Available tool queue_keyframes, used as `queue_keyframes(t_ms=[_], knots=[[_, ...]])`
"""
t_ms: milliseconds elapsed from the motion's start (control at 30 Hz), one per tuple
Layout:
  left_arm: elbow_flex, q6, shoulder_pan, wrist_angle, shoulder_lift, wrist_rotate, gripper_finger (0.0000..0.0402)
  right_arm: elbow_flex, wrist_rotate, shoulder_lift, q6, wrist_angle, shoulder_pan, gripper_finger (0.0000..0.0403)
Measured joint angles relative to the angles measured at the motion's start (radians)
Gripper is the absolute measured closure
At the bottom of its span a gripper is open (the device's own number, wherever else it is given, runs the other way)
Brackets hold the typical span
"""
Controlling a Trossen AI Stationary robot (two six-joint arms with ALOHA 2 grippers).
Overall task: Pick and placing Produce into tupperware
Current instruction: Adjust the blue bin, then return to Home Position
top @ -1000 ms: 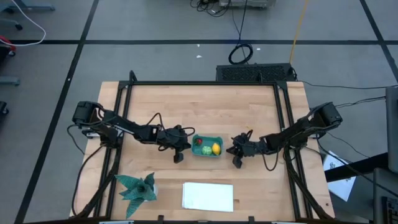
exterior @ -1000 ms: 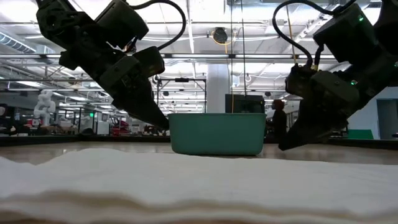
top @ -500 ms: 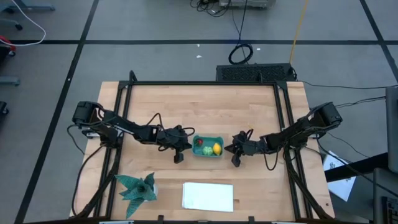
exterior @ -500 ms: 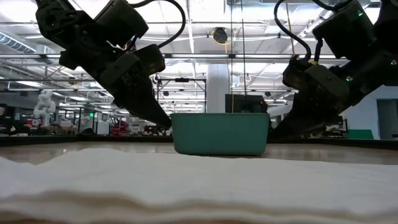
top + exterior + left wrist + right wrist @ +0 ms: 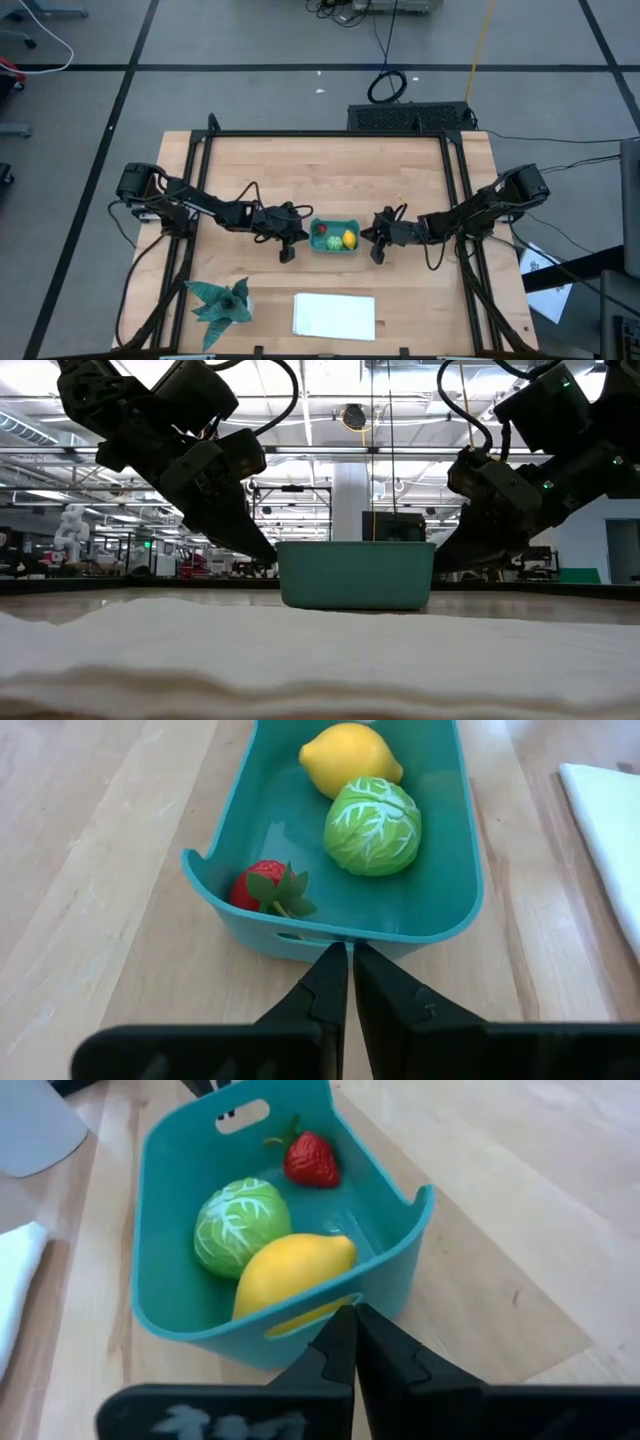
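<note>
The teal tub (image 5: 340,220) stands on its base mid-table and holds a red strawberry (image 5: 262,885), a light green cabbage (image 5: 372,826) and a yellow lemon (image 5: 350,758). My left gripper (image 5: 304,236) is shut, with its tips at the tub's left end wall. My right gripper (image 5: 365,239) is also shut, and its tips meet the tub's right end wall. In the low view both grippers slant down to the tub (image 5: 355,575), one on each side. My left gripper (image 5: 350,950) touches the tub's left end wall (image 5: 335,935) with its shut fingertips, just below the handle slot. It comes from the table's left, slanting down. The tub stays flat on the table. My right gripper (image 5: 353,1315) touches the tub's right end wall (image 5: 300,1342) with its shut fingertips, below the handle slot. It comes from the table's right, slanting down.
A spiky teal star-shaped thing (image 5: 222,302) lies near the table's near left corner. A flat white rectangle (image 5: 334,315) lies at the near edge and fills the low view's foreground (image 5: 300,650). Black frame rails run along the table's left and right sides.
My right gripper has moved toward the table's left, from a short way off up to the tub's right end wall. It has stayed shut. My left gripper has held its place at the tub's left end.
</note>
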State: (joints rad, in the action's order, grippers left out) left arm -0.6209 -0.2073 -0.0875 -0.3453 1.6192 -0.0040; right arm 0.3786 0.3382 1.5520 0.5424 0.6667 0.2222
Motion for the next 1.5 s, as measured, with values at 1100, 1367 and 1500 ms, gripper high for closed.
queue_keyframes(t_ms=[1100,1367,1500], knots=[[0.000,0.015,0.000,0.051,0.000,0.002,0.0376,0.001,-0.026,0.000,0.074,-0.085,-0.008,0.0403],[0.000,0.066,0.000,0.100,-0.014,0.002,0.0376,0.001,-0.030,-0.068,0.058,-0.176,-0.006,0.0403],[-0.003,0.099,0.000,0.201,-0.068,0.003,0.0376,0.001,-0.029,-0.170,0.043,-0.283,0.018,0.0403]])
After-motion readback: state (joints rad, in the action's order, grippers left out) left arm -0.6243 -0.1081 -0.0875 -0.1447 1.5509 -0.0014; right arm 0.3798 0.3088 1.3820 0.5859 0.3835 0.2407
